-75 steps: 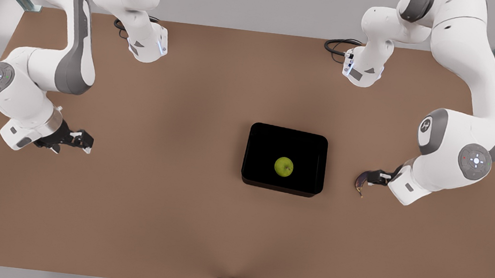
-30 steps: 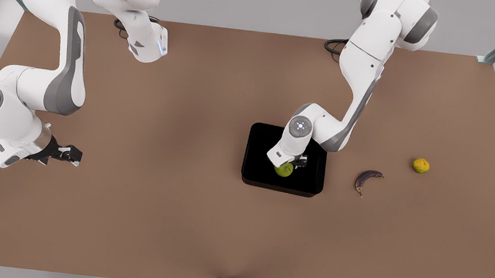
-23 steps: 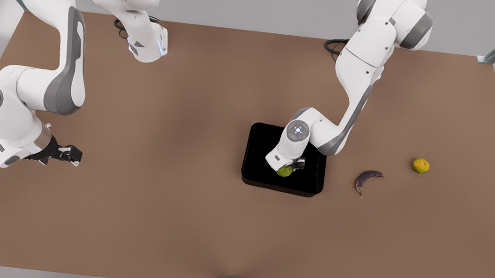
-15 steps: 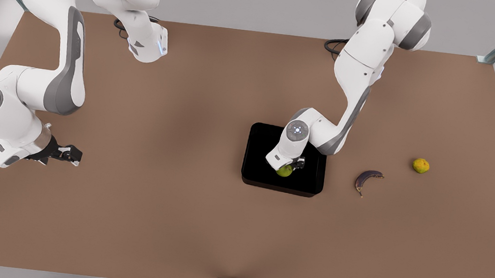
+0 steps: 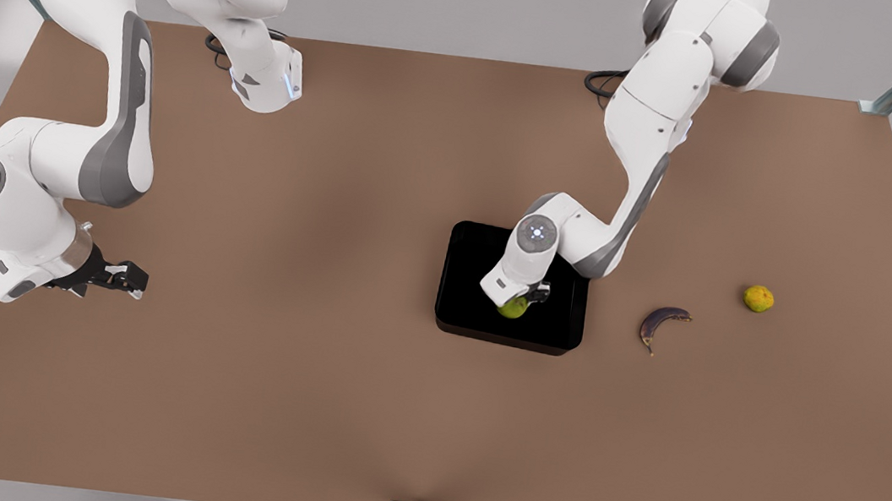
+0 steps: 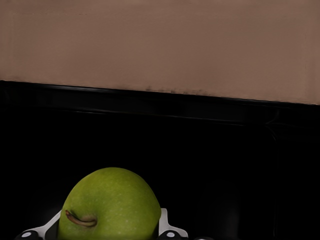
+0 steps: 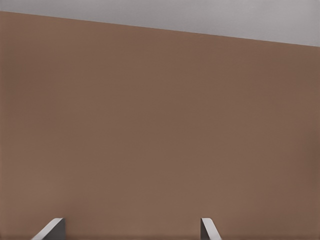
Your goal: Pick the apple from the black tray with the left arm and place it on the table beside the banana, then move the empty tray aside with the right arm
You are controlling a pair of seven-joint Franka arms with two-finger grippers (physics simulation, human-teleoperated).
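right wrist view: bare brown surface (image 7: 160, 125) fills nearly the whole frame, with a grey band beyond its far edge. two pale fingertips (image 7: 50, 227) of the right tool (image 7: 131, 229) show at the frame edge, set well apart, with only surface between them. nothing is gripped.

Soft, even overhead light; the desk (image 5: 308, 404) shows faint darker patches, and the tray (image 5: 461, 303) is featureless black.
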